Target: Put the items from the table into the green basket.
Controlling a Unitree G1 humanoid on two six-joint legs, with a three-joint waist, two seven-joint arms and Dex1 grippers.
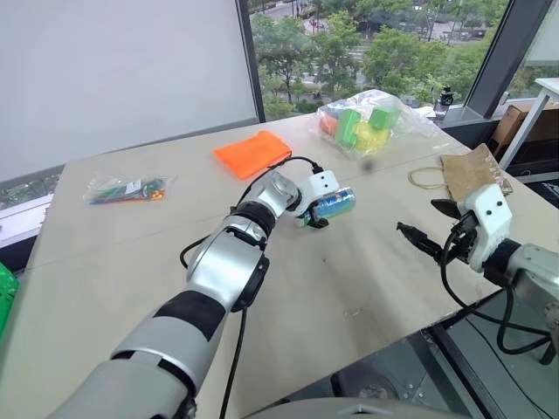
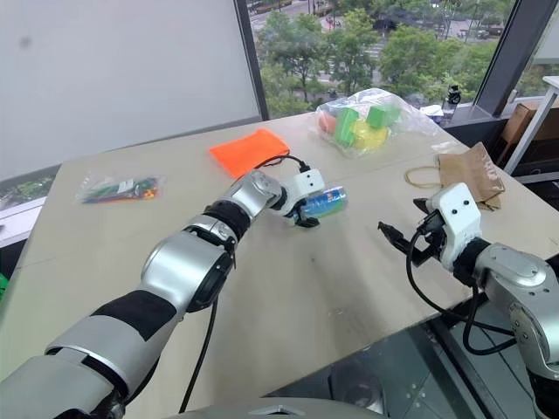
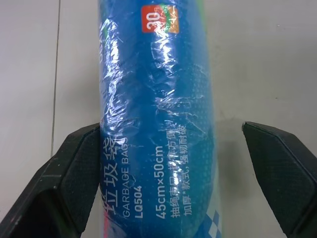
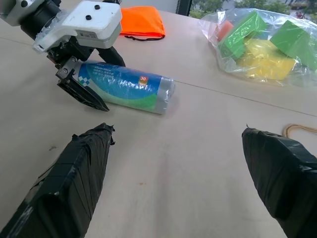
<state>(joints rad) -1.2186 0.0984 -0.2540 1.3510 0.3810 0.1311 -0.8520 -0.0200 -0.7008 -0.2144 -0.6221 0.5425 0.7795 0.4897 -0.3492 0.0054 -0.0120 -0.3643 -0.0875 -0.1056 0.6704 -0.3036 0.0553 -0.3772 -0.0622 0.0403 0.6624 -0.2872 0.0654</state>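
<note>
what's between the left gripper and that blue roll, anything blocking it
Nothing visible. The left gripper is open and straddles the blue roll of garbage bags lying on the table; one finger sits against the wrap, the other stands clear.

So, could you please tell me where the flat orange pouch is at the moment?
In the left eye view the flat orange pouch lies on the far part of the beige table, between the clear bag of coloured sticks on the left and the clear bag of blocks on the right.
</note>
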